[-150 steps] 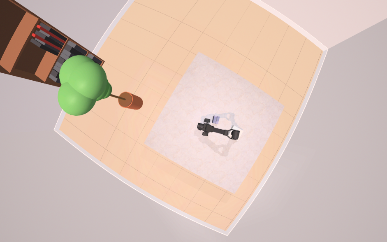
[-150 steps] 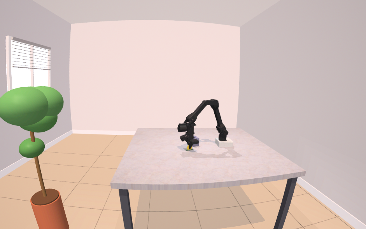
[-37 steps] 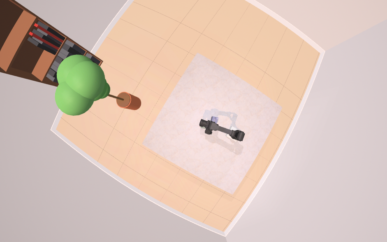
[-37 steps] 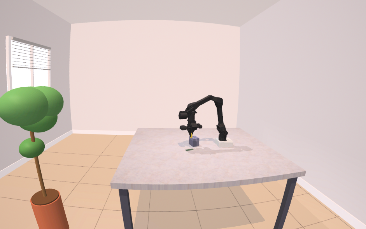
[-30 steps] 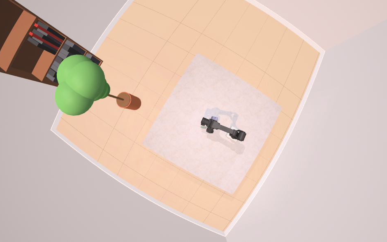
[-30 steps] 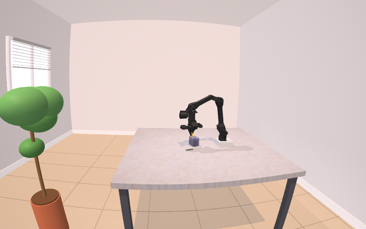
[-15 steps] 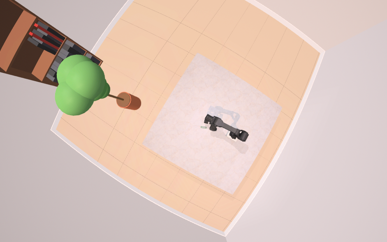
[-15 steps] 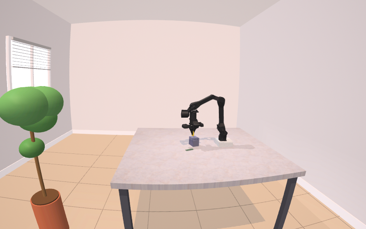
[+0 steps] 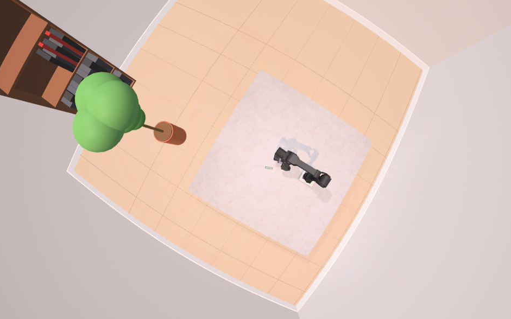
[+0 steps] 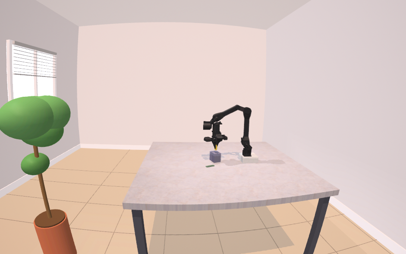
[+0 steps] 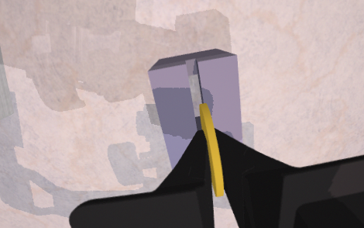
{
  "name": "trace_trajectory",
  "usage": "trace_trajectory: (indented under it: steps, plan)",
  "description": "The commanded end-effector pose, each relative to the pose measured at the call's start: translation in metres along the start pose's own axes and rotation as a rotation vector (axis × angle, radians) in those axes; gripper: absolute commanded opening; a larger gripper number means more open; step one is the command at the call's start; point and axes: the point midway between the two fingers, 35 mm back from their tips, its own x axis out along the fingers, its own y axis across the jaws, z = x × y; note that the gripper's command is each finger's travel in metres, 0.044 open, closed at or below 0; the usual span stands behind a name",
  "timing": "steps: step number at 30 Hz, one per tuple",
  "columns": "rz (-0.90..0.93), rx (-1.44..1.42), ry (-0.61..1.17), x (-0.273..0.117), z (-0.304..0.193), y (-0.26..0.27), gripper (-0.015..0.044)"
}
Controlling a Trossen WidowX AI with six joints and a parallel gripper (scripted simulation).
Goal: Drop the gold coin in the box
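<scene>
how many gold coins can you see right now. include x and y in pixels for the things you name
1. The coin (image 10: 216,147) (image 11: 213,151) is pinched in the end effector (image 10: 215,148) (image 11: 206,136), above the slotted box (image 10: 215,157) (image 11: 220,85). Any coin inside the box would be hidden.

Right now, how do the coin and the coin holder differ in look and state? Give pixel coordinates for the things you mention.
The gold coin (image 10: 216,147) (image 11: 212,155) is a yellow disc; the coin holder (image 9: 269,167) (image 10: 210,166) is a green rectangular frame. The gold coin is gripped above the slotted box (image 10: 215,157) (image 11: 222,83); the coin holder lies on the table (image 9: 241,190) (image 10: 229,185).
</scene>
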Motion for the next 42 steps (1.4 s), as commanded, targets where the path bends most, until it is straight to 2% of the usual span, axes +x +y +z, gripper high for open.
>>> trace_trajectory:
  steps: [1,42]
  plan:
    - [-0.007,-0.003,0.004,-0.0015,-0.0008,0.0003,0.0000]
    - [0.003,-0.001,-0.001,0.0042,-0.0027,0.0004,0.0000]
